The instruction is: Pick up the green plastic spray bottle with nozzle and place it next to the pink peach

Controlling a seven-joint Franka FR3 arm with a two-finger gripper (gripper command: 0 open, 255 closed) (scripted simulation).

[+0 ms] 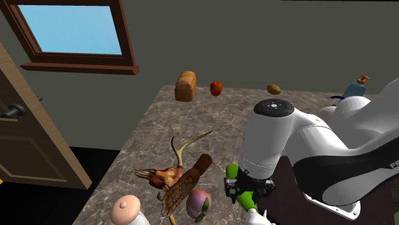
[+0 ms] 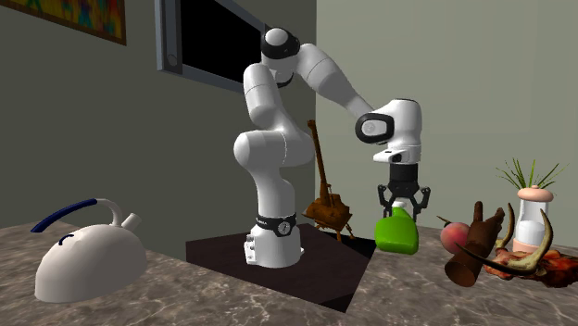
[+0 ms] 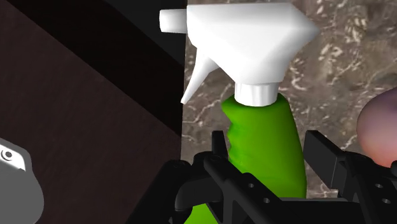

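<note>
The green spray bottle (image 1: pixel 234 172) (image 2: pixel 396 233) (image 3: pixel 264 140) with a white trigger nozzle (image 3: pixel 248 44) lies on the marble table beside the dark stand (image 2: pixel 278 264). My black gripper (image 1: pixel 248 189) (image 2: pixel 403 206) (image 3: pixel 264 162) comes down from above and is open over the bottle's green body, one finger to each side. The pink peach (image 1: pixel 198 203) (image 2: pixel 452 236) (image 3: pixel 380 127) sits on the table a short way from the bottle, on the side away from the stand.
A brown antlered figure (image 1: pixel 174 180) and a dark log-like piece (image 1: pixel 199 167) lie just past the peach. A pale jar (image 1: pixel 126 208) stands near the table's edge. Bread (image 1: pixel 186 85) and a red fruit (image 1: pixel 216 88) are at the far end. A white kettle (image 2: pixel 88 259) is on the second exterior view's left.
</note>
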